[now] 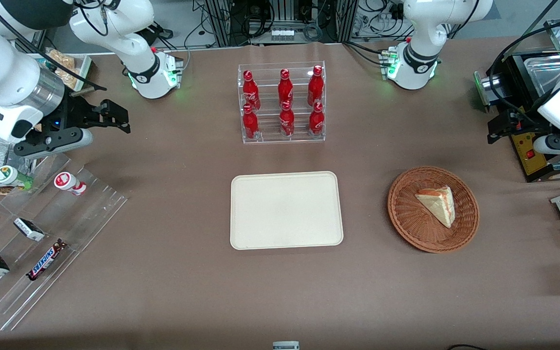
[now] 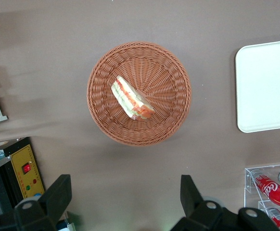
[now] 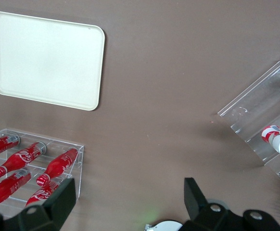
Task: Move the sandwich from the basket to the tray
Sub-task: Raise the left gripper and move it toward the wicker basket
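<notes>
Pale bread, red and green filling along one edge: the sandwich (image 2: 132, 98) lies on its side in the basket (image 2: 104, 113), beside the bare tray (image 1: 255, 233). Approach step: the gripper (image 1: 496, 127), fingers wide, hangs high above the counter (image 1: 187, 272); it must next descend over the wedge.

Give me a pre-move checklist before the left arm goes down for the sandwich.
1. Sandwich lies in the basket, nothing on top of it: ok.
2. Claw open, fingers spread wide: ok.
3. Claw holds nothing: ok.
4. Claw above the table, apart from the basket rim, not over the sandwich: not ok, needs centring.
5. Tray bare for the drop: ok.
6. Path from basket to tray free of other things on the table: ok.
</notes>
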You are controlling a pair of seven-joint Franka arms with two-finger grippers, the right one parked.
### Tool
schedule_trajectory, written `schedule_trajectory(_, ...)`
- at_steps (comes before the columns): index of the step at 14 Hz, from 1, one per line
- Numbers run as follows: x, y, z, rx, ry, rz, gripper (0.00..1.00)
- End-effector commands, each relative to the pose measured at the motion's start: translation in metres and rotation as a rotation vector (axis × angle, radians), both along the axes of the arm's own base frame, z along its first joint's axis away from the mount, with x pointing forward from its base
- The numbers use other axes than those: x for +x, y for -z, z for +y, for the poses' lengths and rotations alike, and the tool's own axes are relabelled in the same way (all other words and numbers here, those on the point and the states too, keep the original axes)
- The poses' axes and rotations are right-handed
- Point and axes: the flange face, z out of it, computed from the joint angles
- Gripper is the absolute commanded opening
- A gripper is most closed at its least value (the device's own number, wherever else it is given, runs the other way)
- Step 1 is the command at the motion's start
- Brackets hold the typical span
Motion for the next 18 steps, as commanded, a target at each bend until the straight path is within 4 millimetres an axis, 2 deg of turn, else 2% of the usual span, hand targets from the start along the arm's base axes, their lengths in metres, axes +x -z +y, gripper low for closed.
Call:
schedule_trajectory(1,-0.003,-0.001,0.0,-0.001,0.009,0.012,1.0)
schedule_trajectory(9,-0.005,0.001,0.002,0.001,0.008,0.035,1.0)
schedule_trajectory(11,-0.005,0.012,0.002,0.002,0.0,0.051,1.0)
schedule_trajectory(13,0.001,0.04,0.003,0.004,-0.001,0.067,1.0)
schedule_trajectory(16,0.006,0.105,0.004,0.003,-0.003,0.034,1.0)
schedule_trajectory(18,0.007,0.16,0.003,0.001,-0.002,0.002,1.0)
